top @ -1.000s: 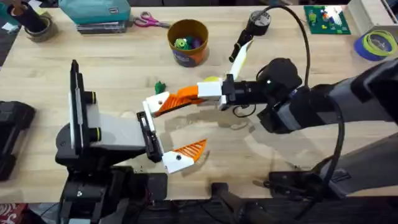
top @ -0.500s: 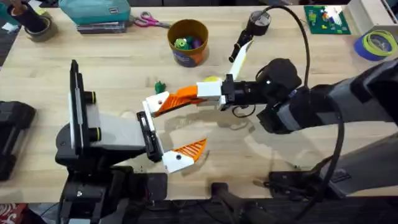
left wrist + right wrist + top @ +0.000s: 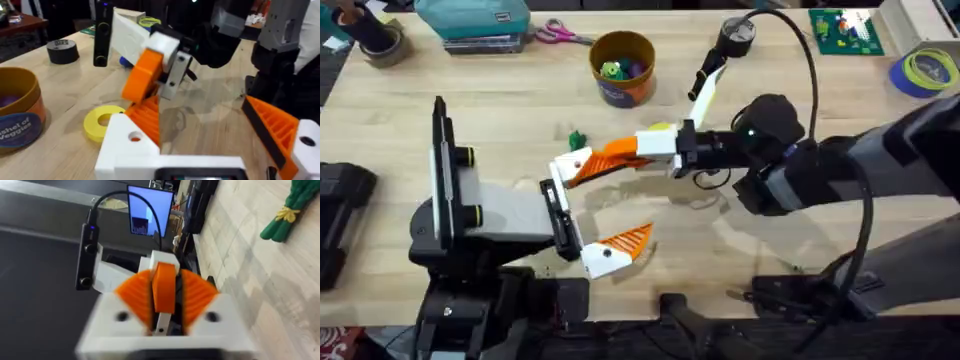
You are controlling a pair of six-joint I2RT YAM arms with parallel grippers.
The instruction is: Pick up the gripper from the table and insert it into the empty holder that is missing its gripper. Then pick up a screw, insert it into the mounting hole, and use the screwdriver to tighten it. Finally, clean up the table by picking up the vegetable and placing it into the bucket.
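Note:
The orange ribbed gripper (image 3: 605, 157) is held by my right gripper (image 3: 645, 147), which is shut on it. Its ribbed end (image 3: 150, 117) rests against the white holder (image 3: 563, 168) on my left arm's upper jaw. The right wrist view has the wedge (image 3: 164, 287) squeezed between the orange pads (image 3: 197, 295). My left gripper (image 3: 610, 205) stands open, and its lower jaw carries its own orange finger (image 3: 628, 239). The green vegetable (image 3: 577, 139) lies on the table just behind the holder. The yellow-orange bucket (image 3: 622, 65) stands at the back. I cannot make out a screw or the screwdriver.
A flat yellow ring (image 3: 102, 121) lies on the table under the right gripper. A black tape roll (image 3: 737, 36) sits at the back right. Scissors (image 3: 558, 35) and a teal box (image 3: 470, 18) lie at the back left.

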